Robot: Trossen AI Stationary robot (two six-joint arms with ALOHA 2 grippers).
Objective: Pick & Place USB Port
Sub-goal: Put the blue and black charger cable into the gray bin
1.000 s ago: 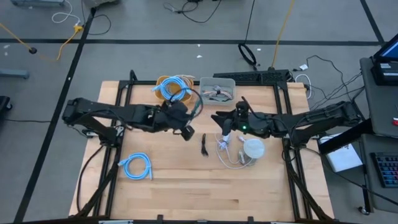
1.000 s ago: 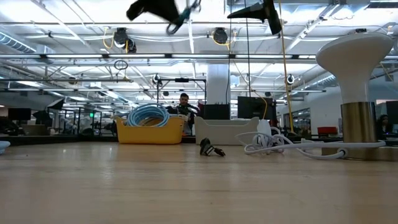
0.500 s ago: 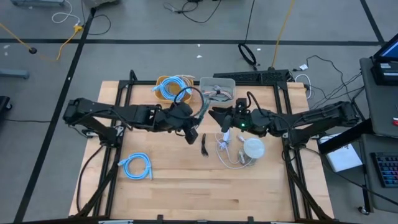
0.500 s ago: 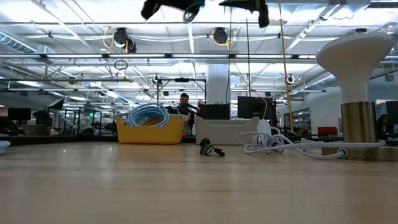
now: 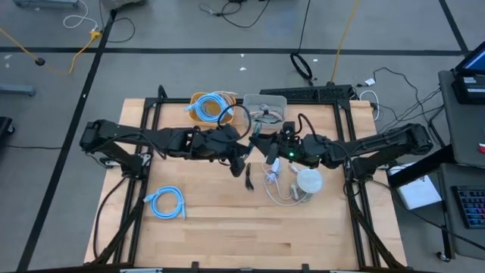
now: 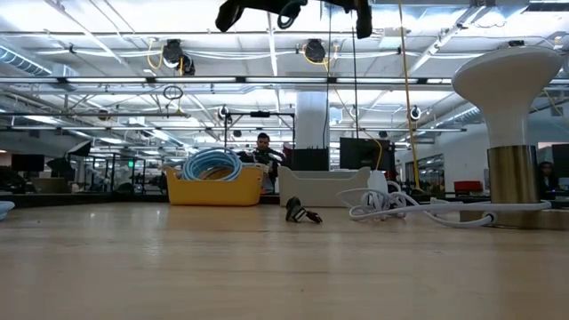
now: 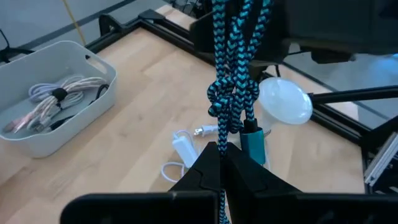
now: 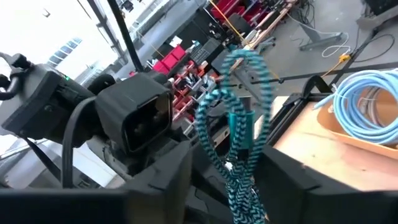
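A teal-and-black braided cable (image 7: 231,93), knotted into a bundle with a teal plug (image 7: 252,142), is up in the air above the table's middle. My left gripper (image 7: 221,163) (image 5: 240,156) is shut on it. My right gripper (image 8: 239,186) (image 5: 262,144) faces it from the table's right, open, one finger on each side of the cable (image 8: 239,155). I cannot tell whether those fingers touch it. In the low view both grippers (image 6: 284,11) (image 6: 359,12) are at the top edge, high over the wood. My left gripper pinches the braided cable between its two fingers just below the knot (image 7: 222,138), on a single strand. The bundle is lifted clear of the table. The knot and the teal plug stand out past the fingertips, and a loop (image 5: 241,125) arcs away toward the far edge.
At the far edge are a yellow bin of blue cable (image 5: 210,107) and a white bin of pale cables (image 5: 265,108). Under the grippers are a small black piece (image 5: 249,177), a white mushroom lamp (image 5: 308,180) and a white cord (image 5: 276,186). A blue coil (image 5: 167,202) lies near left.
My left gripper has carried the braided cable toward the table's right, still high and still shut on it. My right gripper has moved toward the table's left to meet it, so the two now stand close together with the cable between the right fingers.
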